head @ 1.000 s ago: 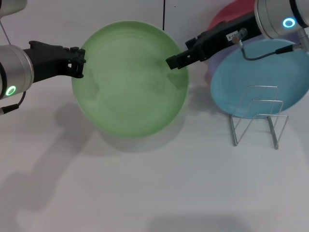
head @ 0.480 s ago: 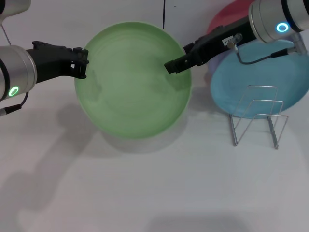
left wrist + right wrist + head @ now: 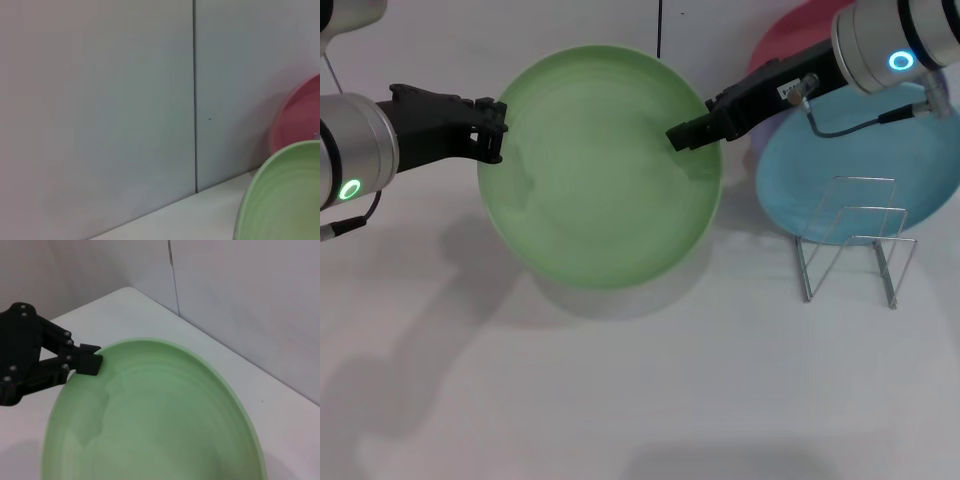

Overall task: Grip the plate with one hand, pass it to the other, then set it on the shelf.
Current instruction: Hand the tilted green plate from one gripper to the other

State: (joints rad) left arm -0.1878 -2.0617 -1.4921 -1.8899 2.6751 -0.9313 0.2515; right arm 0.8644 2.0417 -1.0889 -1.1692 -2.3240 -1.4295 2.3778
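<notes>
The light green plate (image 3: 600, 170) hangs above the white table, tilted toward me. My left gripper (image 3: 492, 132) is shut on its left rim; the right wrist view shows that black gripper (image 3: 89, 364) clamped on the rim of the plate (image 3: 150, 415). My right gripper (image 3: 685, 135) reaches in from the right and lies over the plate's right rim. The left wrist view shows only an edge of the plate (image 3: 285, 195). The silver wire shelf (image 3: 855, 240) stands with its front slots empty on the table to the right.
A turquoise plate (image 3: 920, 150) stands in the shelf, with a lavender plate (image 3: 765, 125) and a red plate (image 3: 790, 40) at the back right. The red plate also shows in the left wrist view (image 3: 300, 115). The white wall is close behind.
The green plate has shifted slightly to the right with the left gripper. The right gripper is closing over the plate's right rim.
</notes>
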